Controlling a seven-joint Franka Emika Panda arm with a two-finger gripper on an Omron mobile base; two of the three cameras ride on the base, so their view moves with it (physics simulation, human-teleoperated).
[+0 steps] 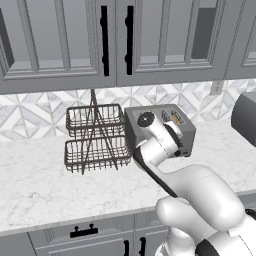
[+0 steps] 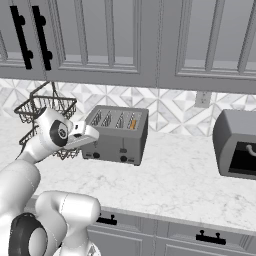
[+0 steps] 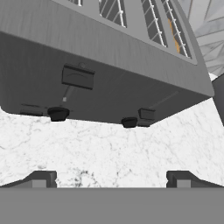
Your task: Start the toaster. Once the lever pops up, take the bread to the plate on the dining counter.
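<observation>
The grey brushed-metal toaster (image 2: 117, 134) stands on the marble worktop against the tiled wall. A tan slice of bread (image 2: 132, 122) sits in its rightmost slot, bread (image 3: 175, 38) in the hand view too. Two dark lever tabs show on the front face: the left lever (image 3: 78, 76) sits high, and the right lever (image 3: 147, 114) sits low beside a black knob (image 3: 129, 122). My gripper (image 3: 111, 179) is open and empty, hovering well above the worktop a short way in front of the toaster's left half and touching nothing. The plate and the dining counter are out of view.
A two-tier dark wire basket rack (image 1: 95, 137) stands just left of the toaster. A dark grey boxy appliance (image 2: 237, 145) sits further right on the worktop (image 2: 170, 175). Grey wall cabinets (image 2: 125, 40) hang above.
</observation>
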